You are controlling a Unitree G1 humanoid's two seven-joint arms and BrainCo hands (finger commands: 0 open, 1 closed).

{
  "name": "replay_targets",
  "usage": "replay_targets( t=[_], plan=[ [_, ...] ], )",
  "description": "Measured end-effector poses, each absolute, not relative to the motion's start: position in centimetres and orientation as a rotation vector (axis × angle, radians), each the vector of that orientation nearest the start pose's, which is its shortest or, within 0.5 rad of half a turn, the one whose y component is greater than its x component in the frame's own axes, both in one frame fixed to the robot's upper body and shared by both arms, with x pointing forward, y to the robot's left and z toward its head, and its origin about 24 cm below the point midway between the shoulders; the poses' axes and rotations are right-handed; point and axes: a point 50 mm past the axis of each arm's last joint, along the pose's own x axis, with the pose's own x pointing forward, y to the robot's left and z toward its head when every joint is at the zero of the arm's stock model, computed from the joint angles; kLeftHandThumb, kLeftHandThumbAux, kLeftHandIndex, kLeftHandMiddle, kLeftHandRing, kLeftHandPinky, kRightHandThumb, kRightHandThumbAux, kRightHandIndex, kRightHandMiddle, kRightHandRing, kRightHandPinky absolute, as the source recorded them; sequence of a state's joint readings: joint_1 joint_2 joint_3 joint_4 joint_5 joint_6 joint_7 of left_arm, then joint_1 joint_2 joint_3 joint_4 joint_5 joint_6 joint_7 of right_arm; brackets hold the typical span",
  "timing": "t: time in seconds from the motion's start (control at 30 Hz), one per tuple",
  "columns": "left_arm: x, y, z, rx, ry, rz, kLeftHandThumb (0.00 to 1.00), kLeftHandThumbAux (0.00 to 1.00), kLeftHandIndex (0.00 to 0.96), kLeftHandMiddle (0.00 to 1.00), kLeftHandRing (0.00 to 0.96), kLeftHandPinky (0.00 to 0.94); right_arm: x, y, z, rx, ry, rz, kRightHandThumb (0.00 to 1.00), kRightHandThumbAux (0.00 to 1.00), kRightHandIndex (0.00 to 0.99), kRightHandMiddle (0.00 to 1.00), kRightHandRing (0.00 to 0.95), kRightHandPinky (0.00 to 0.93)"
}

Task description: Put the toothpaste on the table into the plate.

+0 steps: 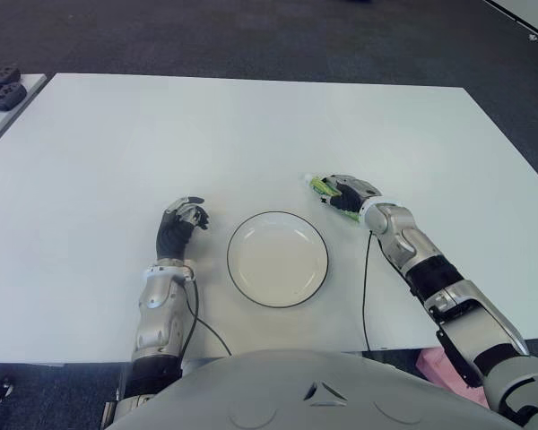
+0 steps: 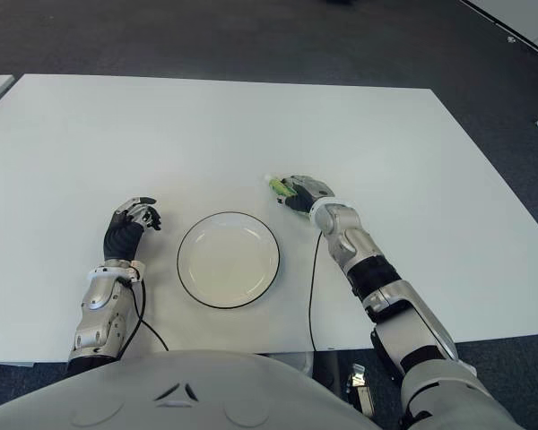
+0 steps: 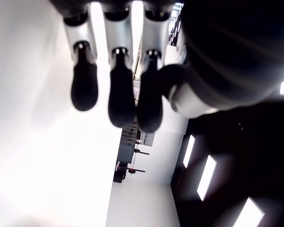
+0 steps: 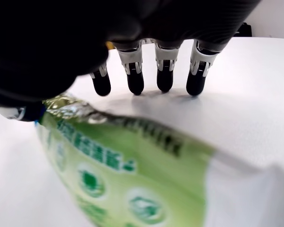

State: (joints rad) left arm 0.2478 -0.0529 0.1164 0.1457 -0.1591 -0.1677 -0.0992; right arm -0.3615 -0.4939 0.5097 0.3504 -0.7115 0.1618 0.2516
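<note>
The right hand is down over the toothpaste, which lies on the table just past the plate, on the plate's far right side. In the right wrist view the green and white tube fills the space under the palm. The fingertips point down to the table on the far side of the tube. The fingers are spread open and have not closed on the tube yet, and it does not look lifted.

The tube's long way runs from under the hand out toward the plate's far side. Its white end pokes out past the fingers, away from the wrist. So the tube is right under this hand, and the plate is near, back toward the robot and a bit to its left. I think the next move is to close tight, lift, and bring the tube over the plate.

The left hand shows beside the plate on its left side, fingers loosely bent and holding nothing. The right hand is much nearer the tube.

Count: one toothpaste, one plate, two hands. Nothing is in the plate.
</note>
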Motion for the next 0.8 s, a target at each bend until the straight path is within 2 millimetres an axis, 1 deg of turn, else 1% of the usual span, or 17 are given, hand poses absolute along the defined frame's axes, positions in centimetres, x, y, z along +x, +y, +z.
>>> replay_targets(
  t=[0.2,0.47,0.8],
  plan=[
    [18.6,17.8,-2.9,-0.199,0.195,0.135,0.708,0.717,0.434,0.635,0.628,0.621,28.8,-16.2,1.8,-1.337,0.260,0.524,0.569,0.200,0.000,0.000,0.000,0.000],
    [18.6,17.8,-2.9,-0.197,0.189,0.132,0.707,0.718,0.434,0.638,0.630,0.621,28.0,-15.7,2.2,-1.312,0.242,0.504,0.570,0.201,0.000,0.000,0.000,0.000],
    [18.5,17.8,-2.9,-0.191,0.186,0.128,0.707,0.718,0.434,0.649,0.640,0.629,26.7,-14.4,2.0,-1.312,0.200,0.477,0.553,0.216,0.000,0.000,0.000,0.000]
  ],
)
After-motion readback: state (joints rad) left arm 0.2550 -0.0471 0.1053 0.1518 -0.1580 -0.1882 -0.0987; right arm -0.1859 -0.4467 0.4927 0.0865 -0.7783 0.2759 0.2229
